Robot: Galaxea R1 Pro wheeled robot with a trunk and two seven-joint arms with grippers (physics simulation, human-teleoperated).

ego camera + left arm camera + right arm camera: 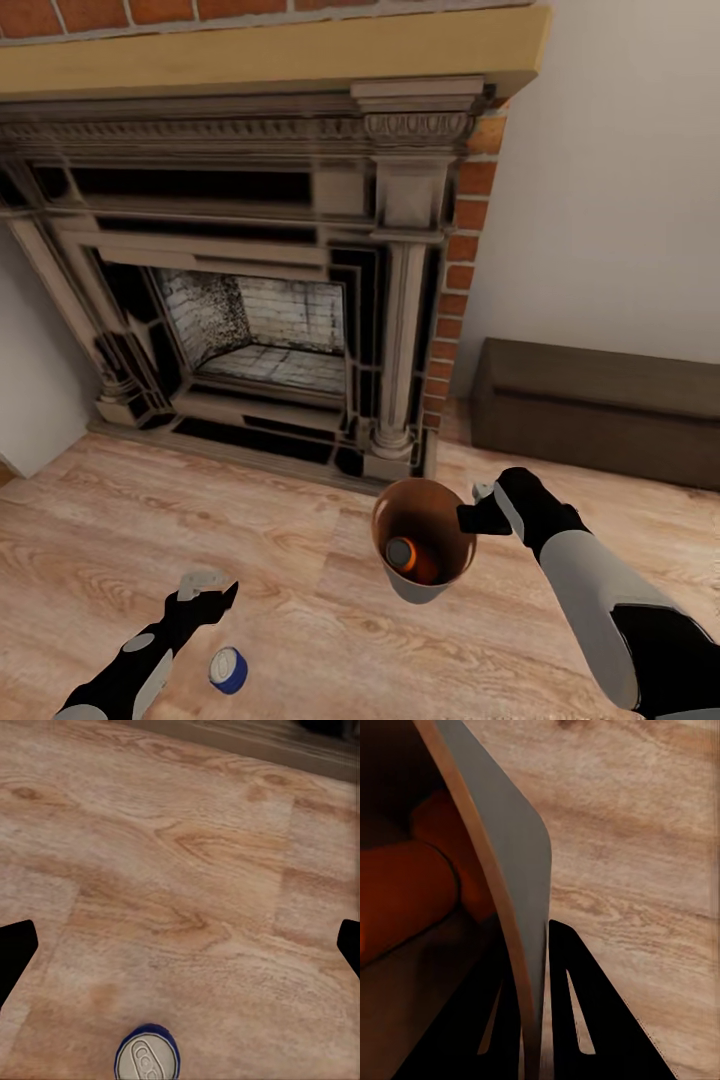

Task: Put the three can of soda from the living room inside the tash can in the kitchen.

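- Nearest to the head camera is the blue can, standing on the wood floor just beside the left arm.
- Its long axis is upright and its silvery top faces up; the left wrist view also looks down on this top.
- Left hand hangs above the floor near this can and does not touch it. Its fingers show at the two far edges of the wrist view, so it is wide open and holds nothing.
- Right hand holds the trash can by the rim, on the side toward the right arm. In the right wrist view the dark fingers stand close on both sides of the thin wall, one inside and one outside.
- This bucket is pale outside and coppery brown inside; its opening points up and toward the camera, and it is a little tilted.
- Inside it lies an orange can, with its silvery top toward the camera; the right wrist view shows an orange body lying in there on its side. I cannot tell whether more than one can is inside.
- Behind stands the fireplace with red brick and a grey frame, and at the right a dark low cabinet against the wall.
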